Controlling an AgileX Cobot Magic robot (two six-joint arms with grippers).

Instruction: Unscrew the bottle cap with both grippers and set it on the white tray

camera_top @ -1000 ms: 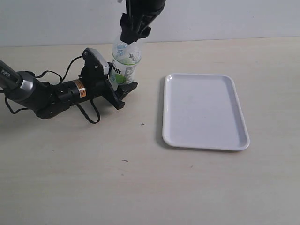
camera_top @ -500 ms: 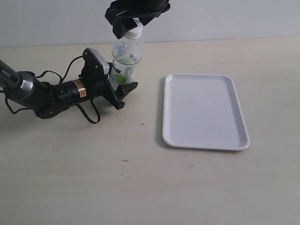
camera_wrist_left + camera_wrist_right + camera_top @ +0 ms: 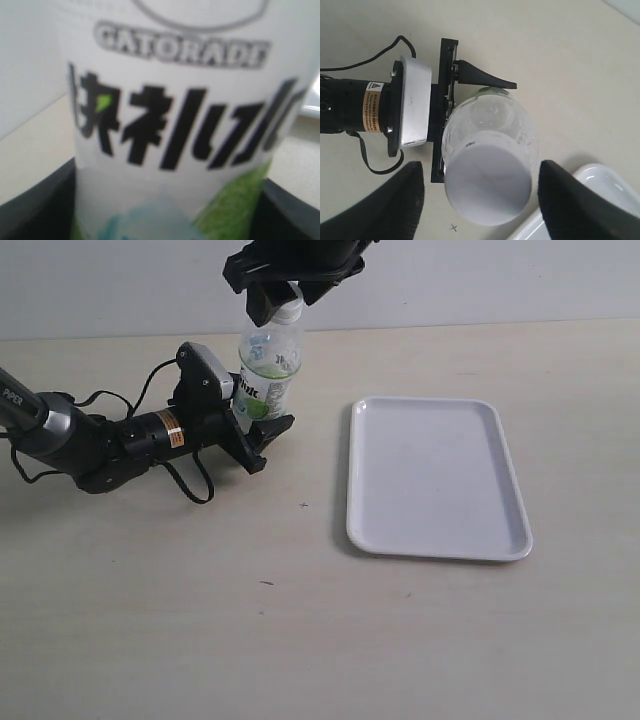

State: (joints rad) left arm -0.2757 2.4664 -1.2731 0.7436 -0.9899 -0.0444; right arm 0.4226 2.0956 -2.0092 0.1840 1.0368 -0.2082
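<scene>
Left pincer [image 3: 268, 443] was clamped on the upright bottle [image 3: 268, 375] on the desk [image 3: 300, 620] near the white tray [image 3: 435, 475]; right pincer [image 3: 288, 300] stood apart astride the bottle cap [image 3: 288, 311], so it likely needed centring and squeezing squarely on the ribs before twisting.

The left gripper [image 3: 258, 428], on an arm lying low and nearly level, is clamping the bottle [image 3: 268, 375] between its fingers. The right gripper [image 3: 485, 200] is pointing down at a slant, fingers [image 3: 390, 207] spread wide, clear of the bottle cap [image 3: 487, 185] between them.
</scene>
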